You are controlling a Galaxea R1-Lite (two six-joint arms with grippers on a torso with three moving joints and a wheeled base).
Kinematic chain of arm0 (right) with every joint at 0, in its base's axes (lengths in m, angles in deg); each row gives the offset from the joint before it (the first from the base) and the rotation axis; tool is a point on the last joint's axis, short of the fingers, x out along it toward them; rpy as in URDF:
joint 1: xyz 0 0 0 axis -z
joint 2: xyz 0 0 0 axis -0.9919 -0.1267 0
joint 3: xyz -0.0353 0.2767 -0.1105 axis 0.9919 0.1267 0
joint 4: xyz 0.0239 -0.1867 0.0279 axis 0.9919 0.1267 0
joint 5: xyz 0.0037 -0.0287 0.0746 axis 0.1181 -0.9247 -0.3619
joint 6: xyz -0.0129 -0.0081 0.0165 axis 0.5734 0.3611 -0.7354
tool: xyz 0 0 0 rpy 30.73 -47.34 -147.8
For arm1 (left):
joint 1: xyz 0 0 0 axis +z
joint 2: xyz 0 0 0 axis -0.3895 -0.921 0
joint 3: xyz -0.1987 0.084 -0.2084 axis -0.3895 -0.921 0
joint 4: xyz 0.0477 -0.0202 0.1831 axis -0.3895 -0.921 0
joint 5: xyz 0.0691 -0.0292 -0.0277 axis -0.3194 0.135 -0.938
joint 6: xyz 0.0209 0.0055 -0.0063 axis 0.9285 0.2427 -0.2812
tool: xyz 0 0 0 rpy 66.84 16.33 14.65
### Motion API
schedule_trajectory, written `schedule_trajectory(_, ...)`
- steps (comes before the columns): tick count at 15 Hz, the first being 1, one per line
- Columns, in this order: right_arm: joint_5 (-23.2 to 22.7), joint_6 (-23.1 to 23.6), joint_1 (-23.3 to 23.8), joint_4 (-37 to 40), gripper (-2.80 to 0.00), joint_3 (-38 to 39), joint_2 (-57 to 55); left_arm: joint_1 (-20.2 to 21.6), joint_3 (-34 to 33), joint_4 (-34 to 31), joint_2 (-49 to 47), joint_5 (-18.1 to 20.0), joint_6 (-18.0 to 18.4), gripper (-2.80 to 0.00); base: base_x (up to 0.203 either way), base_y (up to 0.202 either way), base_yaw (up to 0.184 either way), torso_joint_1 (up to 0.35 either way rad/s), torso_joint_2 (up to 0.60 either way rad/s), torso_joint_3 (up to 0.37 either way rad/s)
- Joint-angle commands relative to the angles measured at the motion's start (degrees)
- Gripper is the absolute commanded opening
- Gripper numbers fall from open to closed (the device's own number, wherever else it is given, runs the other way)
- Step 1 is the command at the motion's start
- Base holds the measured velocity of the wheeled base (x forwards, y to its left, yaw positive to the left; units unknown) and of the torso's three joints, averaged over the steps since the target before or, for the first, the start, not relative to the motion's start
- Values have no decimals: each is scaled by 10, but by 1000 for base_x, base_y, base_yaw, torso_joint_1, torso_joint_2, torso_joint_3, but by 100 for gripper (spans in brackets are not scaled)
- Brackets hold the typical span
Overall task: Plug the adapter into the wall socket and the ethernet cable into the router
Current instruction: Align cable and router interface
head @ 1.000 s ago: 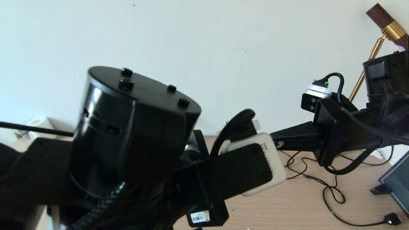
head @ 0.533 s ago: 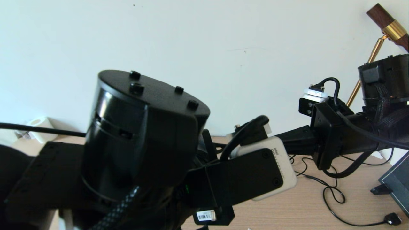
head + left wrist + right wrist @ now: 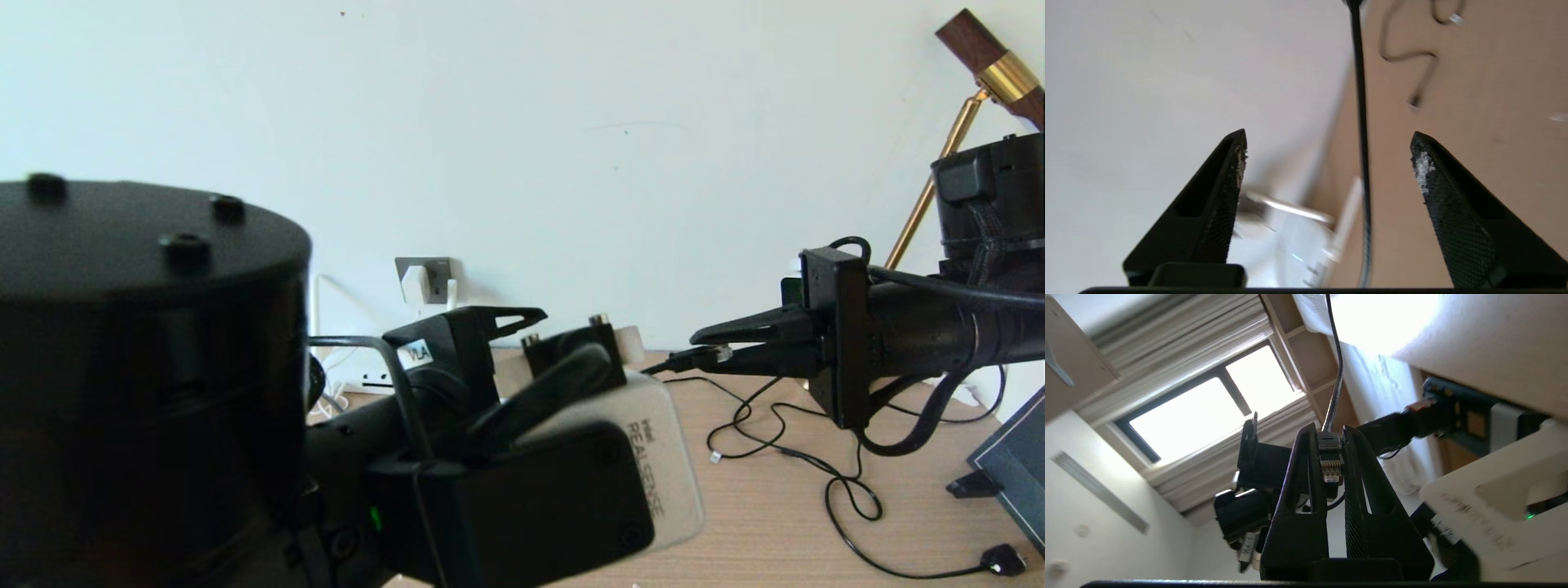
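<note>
White plastic makes up the adapter (image 3: pixel 415 283), a small cube that is seen seated in the wall socket (image 3: pixel 426 278), a grey square plate low on the pale wall. That half of the task looks done. The left gripper (image 3: pixel 1327 157) is spread wide with nothing between its rough, pointed black fingers, and it is found low on the left side, close to the socket. The right gripper (image 3: pixel 1331 455) is closed tight on the ethernet cable (image 3: pixel 1329 459), pinching the black boot so that the clear plastic plug tip with its small gold pins is left showing. From the head view this gripper (image 3: pixel 710 343) is held out level over the wooden table (image 3: pixel 775 514), with its tips aimed toward the left, and the cable's long line runs the same way as the fingers. The router (image 3: pixel 1306 245) is seen only as a blurry white shape below the left gripper, by the wall, so its ports cannot be made out. It is judged that the cable must be taken over from the right gripper by the left one, as the plug's tip points back into the right gripper. Thin black cords (image 3: pixel 824 482) are left lying in loops on the table.
</note>
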Motion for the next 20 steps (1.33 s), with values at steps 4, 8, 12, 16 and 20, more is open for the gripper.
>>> schedule_trajectory(4,-20,-46,1,2,-280,21,0,0,-34,202,-45,64,185,0,0,0,0,0,0,0)
schedule_trajectory(8,-55,-97,-1,0,-280,14,1,-12,-45,227,-70,95,216,0,0,0,0,0,0,0)
schedule_trajectory(12,-63,-99,0,-1,-280,9,3,-29,-46,274,-96,95,226,0,0,0,0,0,0,0)
schedule_trajectory(16,-70,-99,0,0,-280,17,10,-26,-49,284,-97,94,234,0,0,0,0,0,0,0)
schedule_trajectory(20,-84,-101,0,1,-280,19,23,-25,-50,292,-100,94,233,0,0,0,0,0,0,0)
